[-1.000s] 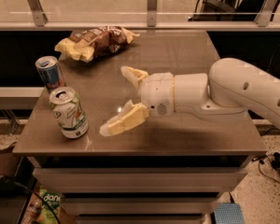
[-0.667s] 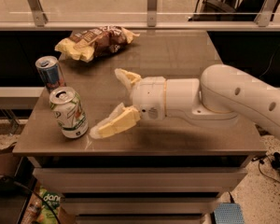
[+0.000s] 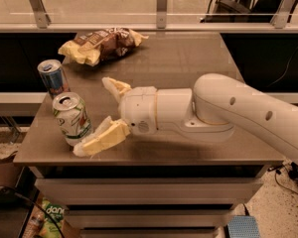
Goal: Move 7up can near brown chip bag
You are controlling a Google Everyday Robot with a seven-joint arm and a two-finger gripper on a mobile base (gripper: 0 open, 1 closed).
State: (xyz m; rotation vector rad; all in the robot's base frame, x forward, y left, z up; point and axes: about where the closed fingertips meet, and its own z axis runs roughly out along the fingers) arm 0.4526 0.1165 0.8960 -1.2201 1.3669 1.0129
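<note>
Brown tabletop (image 3: pixel 188 68) under glass railing (image 3: pixel 213 28). Found 7up can (image 3: pixel 71 119) upright at front-left corner, blue can (image 3: pixel 52 77) just behind, brown chip bag (image 3: pixel 102 43) well apart at far edge. Found gripper (image 3: pixel 94 116) just beside 7up can, spread wide, empty; judged set to straddle can for a grasp. Could not tell whether near finger (image 3: pixel 102 140) touched can's base. Lost arm (image 3: pixel 248 108) past right border.

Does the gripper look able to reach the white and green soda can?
Probably yes: the gripper is open beside the white and green soda can, nothing stands between them, and the slim blue can stands apart behind it.
</note>
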